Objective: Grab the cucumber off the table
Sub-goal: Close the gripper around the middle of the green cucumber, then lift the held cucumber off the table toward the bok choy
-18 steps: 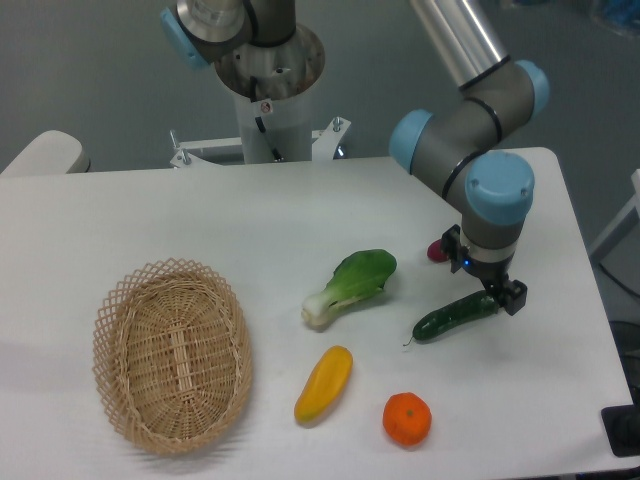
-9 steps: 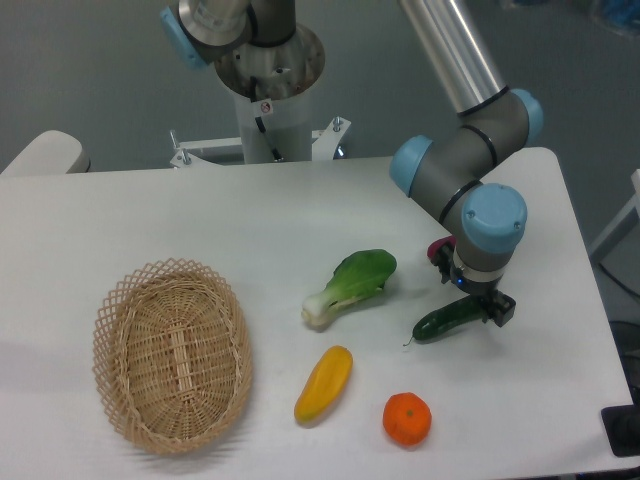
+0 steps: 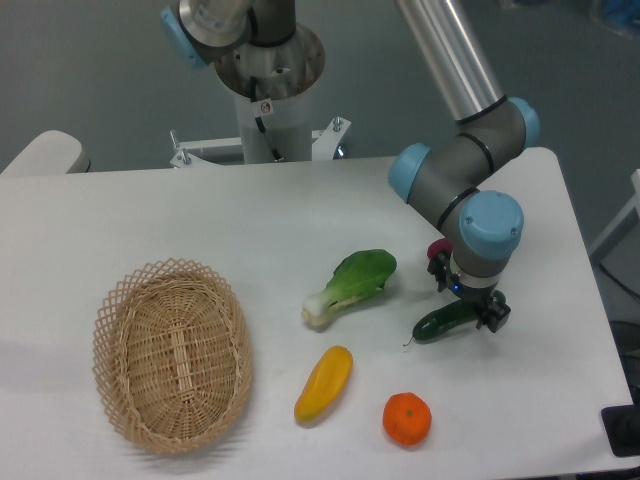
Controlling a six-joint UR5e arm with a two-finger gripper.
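Note:
The dark green glossy cucumber (image 3: 438,323) lies on the white table (image 3: 250,220) at the right, its right end under my wrist. My gripper (image 3: 468,298) points straight down over that right end. Its two black fingers (image 3: 495,316) stand apart, one on each side of the cucumber, and the jaws look open around it. The cucumber still rests on the tabletop. The fingertips are partly hidden by the wrist.
A bok choy (image 3: 352,283) lies left of the cucumber. A yellow squash (image 3: 323,383) and an orange (image 3: 407,419) lie near the front edge. A wicker basket (image 3: 172,353) sits at the left. A magenta vegetable (image 3: 437,248) peeks out behind my wrist.
My wrist has moved left and down, from beside the cucumber's right end to over it. The fingers now straddle the cucumber. The cucumber has barely moved.

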